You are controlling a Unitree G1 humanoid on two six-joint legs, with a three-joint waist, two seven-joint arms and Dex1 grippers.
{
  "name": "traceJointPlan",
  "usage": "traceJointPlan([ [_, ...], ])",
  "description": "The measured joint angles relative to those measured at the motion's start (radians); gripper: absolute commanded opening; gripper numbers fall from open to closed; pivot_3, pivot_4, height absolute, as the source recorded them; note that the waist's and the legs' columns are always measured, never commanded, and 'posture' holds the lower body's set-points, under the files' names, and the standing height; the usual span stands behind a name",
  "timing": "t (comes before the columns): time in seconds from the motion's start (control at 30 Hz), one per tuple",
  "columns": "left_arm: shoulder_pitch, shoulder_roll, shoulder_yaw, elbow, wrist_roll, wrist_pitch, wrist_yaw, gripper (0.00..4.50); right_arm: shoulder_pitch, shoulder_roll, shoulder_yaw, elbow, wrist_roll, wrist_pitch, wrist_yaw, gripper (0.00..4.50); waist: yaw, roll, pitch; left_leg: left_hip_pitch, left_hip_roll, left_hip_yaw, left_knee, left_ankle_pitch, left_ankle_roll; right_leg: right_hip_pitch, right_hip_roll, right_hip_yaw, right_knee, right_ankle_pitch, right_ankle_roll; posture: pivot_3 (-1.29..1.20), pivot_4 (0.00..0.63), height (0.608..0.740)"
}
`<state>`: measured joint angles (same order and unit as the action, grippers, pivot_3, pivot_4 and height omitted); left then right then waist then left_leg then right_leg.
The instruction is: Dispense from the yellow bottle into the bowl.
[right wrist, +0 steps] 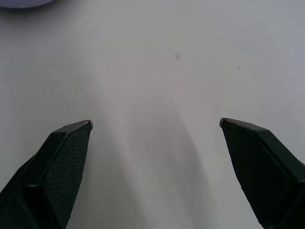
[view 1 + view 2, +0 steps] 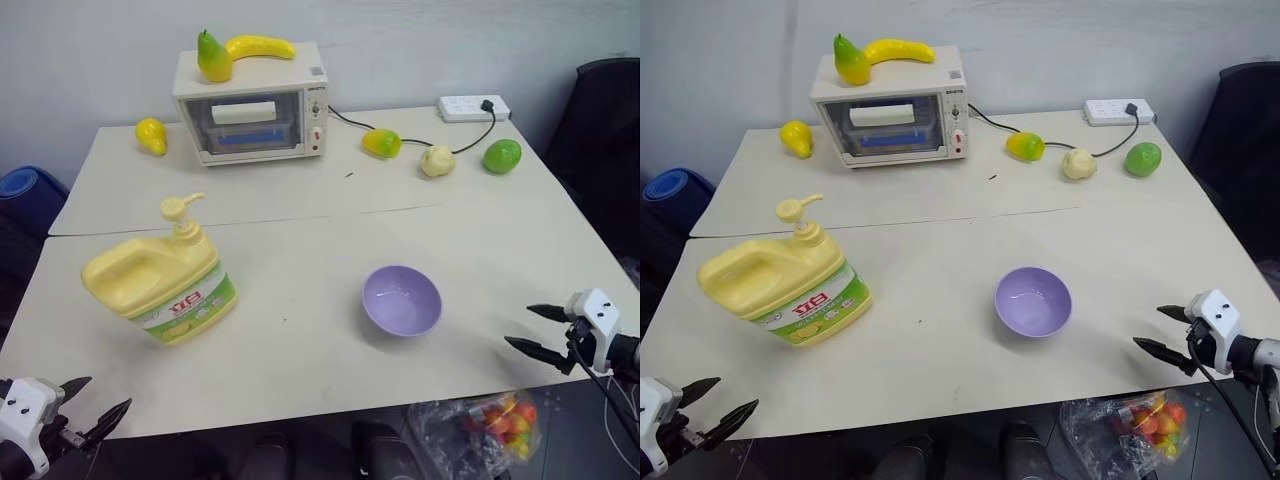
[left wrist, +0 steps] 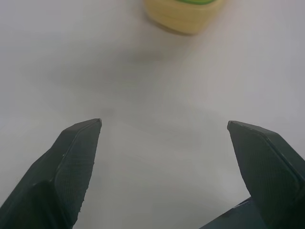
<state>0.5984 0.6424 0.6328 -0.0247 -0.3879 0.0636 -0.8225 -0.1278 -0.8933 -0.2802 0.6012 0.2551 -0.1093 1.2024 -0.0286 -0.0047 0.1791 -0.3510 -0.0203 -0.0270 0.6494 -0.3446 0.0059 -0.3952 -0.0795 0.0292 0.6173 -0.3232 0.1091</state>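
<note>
- Left gripper [image 2: 95, 398]: spread wide, empty, at table [image 2: 300, 340] edge near bottle [image 2: 160, 285].
- Right gripper [image 2: 528, 328]: spread wide, empty, right of bowl [image 2: 401, 300].

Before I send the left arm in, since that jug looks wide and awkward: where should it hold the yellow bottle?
Probably by the built-in handle on the yellow bottle, coming from the robot's left: the handle loop faces that side and is narrower than the squat body. The left gripper is open and empty, near the table edge. Leave the pump free.
</note>
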Motion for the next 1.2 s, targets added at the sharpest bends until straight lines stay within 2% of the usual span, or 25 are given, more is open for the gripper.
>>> traceJointPlan([
  [1.03, -0.006, 0.000, 0.010, -0.026, -0.040, 0.102, -0.012, 4.50, 0.044, 0.013, 0.000, -0.011, 0.011, 0.002, -0.028, 4.48, 0.000, 0.000, 0.000, 0.000, 0.000, 0.000, 0.001, 0.000, 0.000, 0.000, 0.000, 0.000, 0.002, 0.000, 0.000, 0.00, 0.150, 0.740],
  [1.2, 0.035, 0.043, 0.037, -0.131, -0.130, 0.213, -0.091, 4.50, 0.124, -0.006, -0.019, -0.164, 0.077, 0.093, 0.014, 4.48, 0.001, 0.000, 0.000, 0.000, 0.000, 0.000, 0.001, 0.000, 0.000, 0.000, 0.000, 0.000, 0.002, 0.000, 0.000, 0.00, 0.150, 0.740],
])
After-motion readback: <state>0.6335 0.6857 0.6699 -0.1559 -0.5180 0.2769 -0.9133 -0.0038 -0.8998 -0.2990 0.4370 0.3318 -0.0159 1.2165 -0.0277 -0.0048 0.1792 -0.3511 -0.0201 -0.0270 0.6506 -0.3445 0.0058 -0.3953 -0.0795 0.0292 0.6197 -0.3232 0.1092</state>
